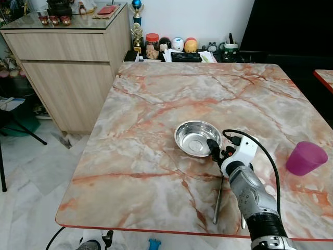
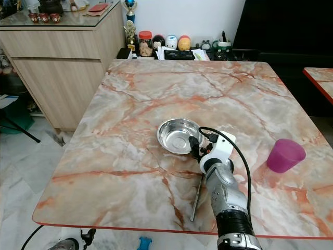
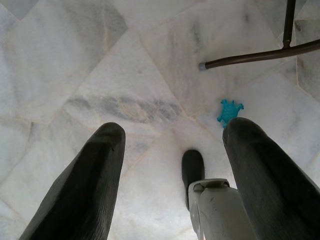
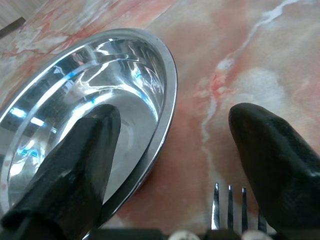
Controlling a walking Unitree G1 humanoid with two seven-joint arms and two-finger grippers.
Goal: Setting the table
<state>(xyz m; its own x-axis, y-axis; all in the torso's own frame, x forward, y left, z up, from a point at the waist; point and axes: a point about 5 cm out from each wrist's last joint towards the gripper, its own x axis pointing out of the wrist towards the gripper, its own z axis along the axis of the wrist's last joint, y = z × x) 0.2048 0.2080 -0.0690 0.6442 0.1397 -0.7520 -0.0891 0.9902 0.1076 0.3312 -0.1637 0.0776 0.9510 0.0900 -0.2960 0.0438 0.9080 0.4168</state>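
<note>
One marble counter (image 1: 156,104), carrying one steel bowl (image 1: 196,137), one purple cup (image 1: 306,158) and one fork (image 1: 219,200). Bowl just ahead of the right gripper (image 1: 213,150), one spread finger over its rim, the other over bare marble. Cup well off to that gripper's right, upright. Fork beneath the right gripper, long axis running toward the near counter edge, tines (image 4: 230,206) pointing ahead between the fingers, beside the bowl. Left gripper (image 3: 172,175) spread wide, hanging over the floor (image 3: 125,65).

Bright, even indoor light, sharp views; glare streaks inside the steel bowl (image 4: 100,100)
</note>
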